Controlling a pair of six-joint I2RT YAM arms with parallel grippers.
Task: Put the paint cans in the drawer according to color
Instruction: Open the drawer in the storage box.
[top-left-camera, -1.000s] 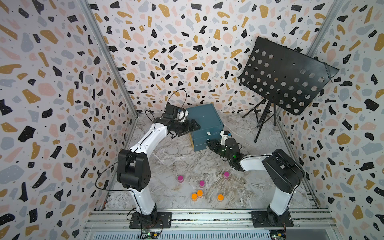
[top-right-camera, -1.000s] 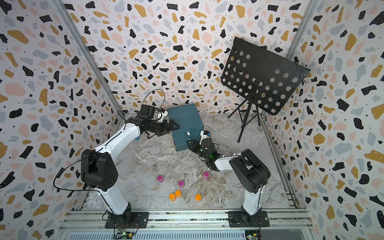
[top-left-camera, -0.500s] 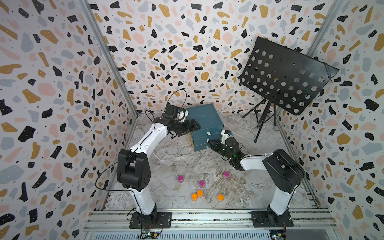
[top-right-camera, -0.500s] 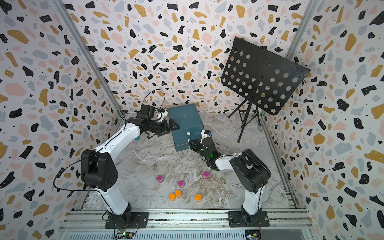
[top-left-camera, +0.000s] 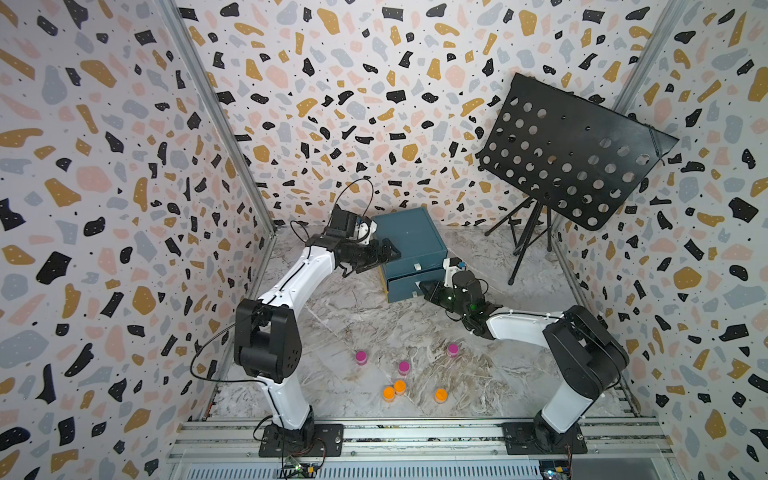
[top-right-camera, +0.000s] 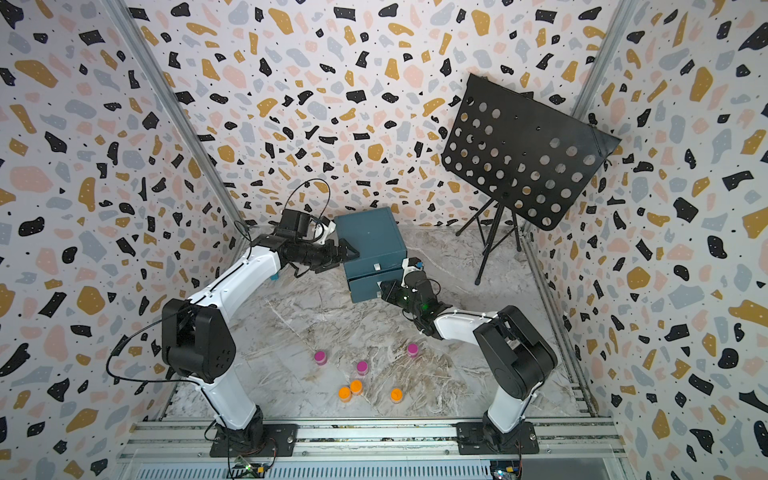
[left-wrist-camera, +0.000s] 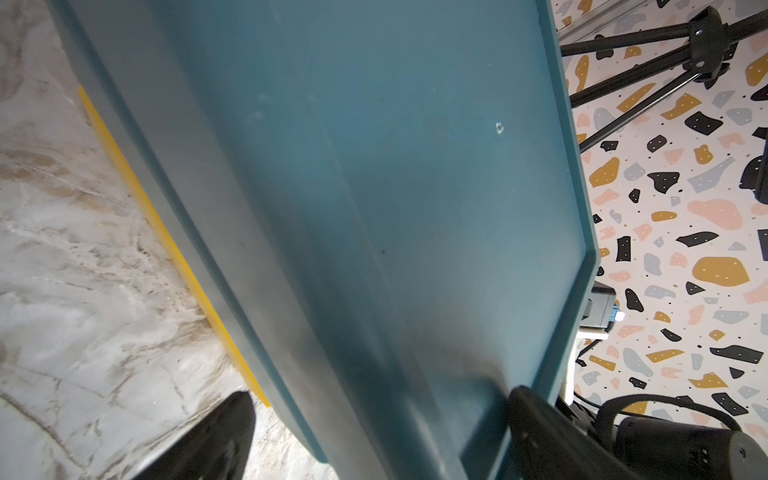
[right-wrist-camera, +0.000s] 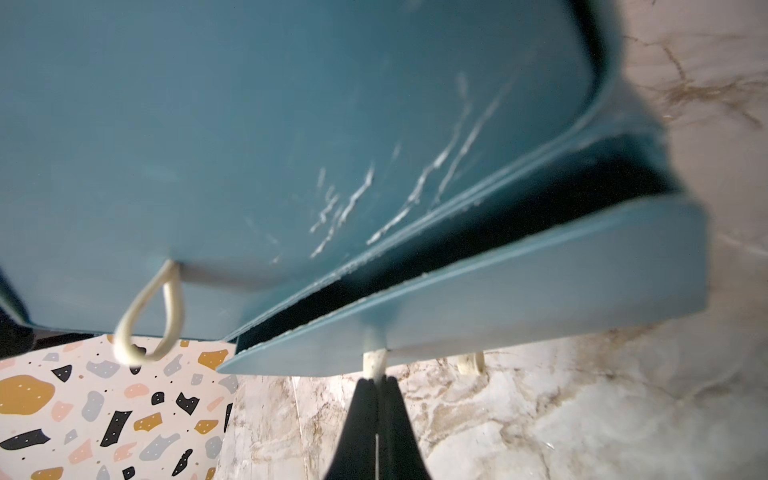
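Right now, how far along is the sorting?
Done: nothing I can confirm; no red paint cans show. In hand: the right end effector is shut on the middle drawer's pull tab, drawer slightly open; the open left end effector straddles the drawer box's corner. Left: three magenta paint cans and three orange paint cans on the floor.

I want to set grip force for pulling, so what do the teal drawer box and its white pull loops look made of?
The drawer box looks like painted wood or board, possibly plastic: matte teal coat, whitish scratches, thick flat-cut drawer front. The pull loop looks like soft off-white cord: it hangs in a limp teardrop.
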